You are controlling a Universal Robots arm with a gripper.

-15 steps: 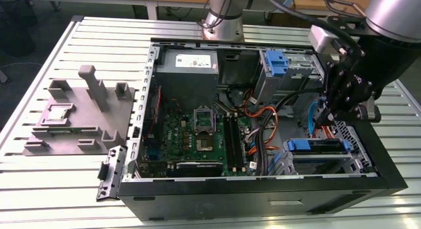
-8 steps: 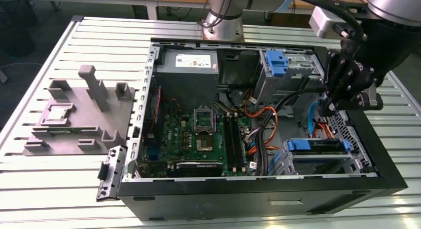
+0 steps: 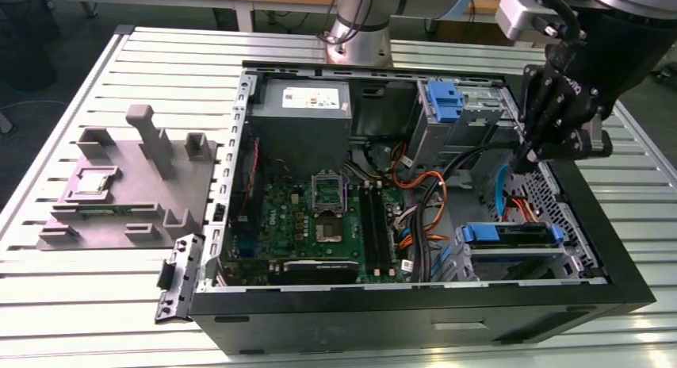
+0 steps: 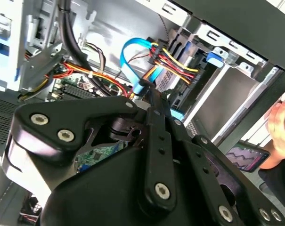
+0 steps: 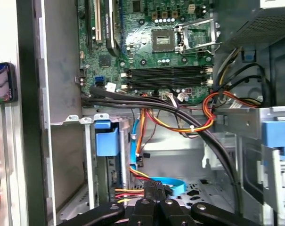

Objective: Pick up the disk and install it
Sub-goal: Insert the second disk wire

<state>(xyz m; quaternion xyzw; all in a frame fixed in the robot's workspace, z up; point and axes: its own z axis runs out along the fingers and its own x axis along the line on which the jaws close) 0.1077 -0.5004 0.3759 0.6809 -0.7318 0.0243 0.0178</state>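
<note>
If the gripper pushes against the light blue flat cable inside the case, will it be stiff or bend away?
The light blue flat cable probably bends away easily: it is a thin ribbon lying in a loose curve. It would likely spring back, since one end seems plugged in beside the red and yellow wires.

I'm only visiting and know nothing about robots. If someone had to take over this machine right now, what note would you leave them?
Gripper: shut, apparently holding nothing, hanging over the side of the open computer case that lies at the exterior view's right.
Disk: in the drive bay in the case's corner, below the gripper in the exterior view, with its blue rail showing.
Done: the disk looks picked up and slid into the bay.
Left: I cannot tell whether it is fully latched, so check the seating.
Note: a person's hand shows beside the case in the second wrist view.
</note>
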